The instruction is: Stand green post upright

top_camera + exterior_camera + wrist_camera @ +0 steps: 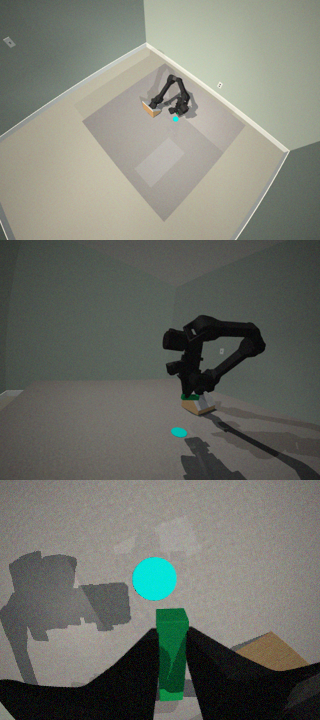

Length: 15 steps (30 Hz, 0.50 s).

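The green post is held between the fingertips of my gripper, which is shut on it. In the exterior view the post lies level, with the fingers pointing down onto it, and it is raised above the surface. The flat cyan circle is uncovered on the surface. In the wrist view it shows just beyond the post's far end. In the top view the arm hides most of the post and the fingertips.
The arm's base stands on a wedge-shaped mount, orange-brown with a pale sloping top. It is behind the post in the exterior view. The arm's shadow falls on the surface beside the circle. Walls rise behind the arm.
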Tool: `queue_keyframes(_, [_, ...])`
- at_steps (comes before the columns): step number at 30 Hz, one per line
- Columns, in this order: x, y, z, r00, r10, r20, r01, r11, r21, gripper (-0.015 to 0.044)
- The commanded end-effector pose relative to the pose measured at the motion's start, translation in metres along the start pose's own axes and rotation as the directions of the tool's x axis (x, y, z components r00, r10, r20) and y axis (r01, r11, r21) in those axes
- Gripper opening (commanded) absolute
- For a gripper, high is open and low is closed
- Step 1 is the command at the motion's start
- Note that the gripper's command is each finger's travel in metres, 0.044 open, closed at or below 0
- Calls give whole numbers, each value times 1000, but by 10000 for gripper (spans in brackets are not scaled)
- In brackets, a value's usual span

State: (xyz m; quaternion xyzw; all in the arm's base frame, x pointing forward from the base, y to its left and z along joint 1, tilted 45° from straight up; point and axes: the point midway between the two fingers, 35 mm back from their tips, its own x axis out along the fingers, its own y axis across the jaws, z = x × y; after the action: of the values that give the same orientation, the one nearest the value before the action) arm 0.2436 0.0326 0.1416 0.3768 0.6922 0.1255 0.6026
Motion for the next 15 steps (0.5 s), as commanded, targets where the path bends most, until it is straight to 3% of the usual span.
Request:
queue_keyframes(1, [3, -2, -2, 1000, -31, 5, 31, 1000, 2, 23])
queue_keyframes(15, [12, -8, -8, 992, -121, 28, 121, 993, -11, 23])
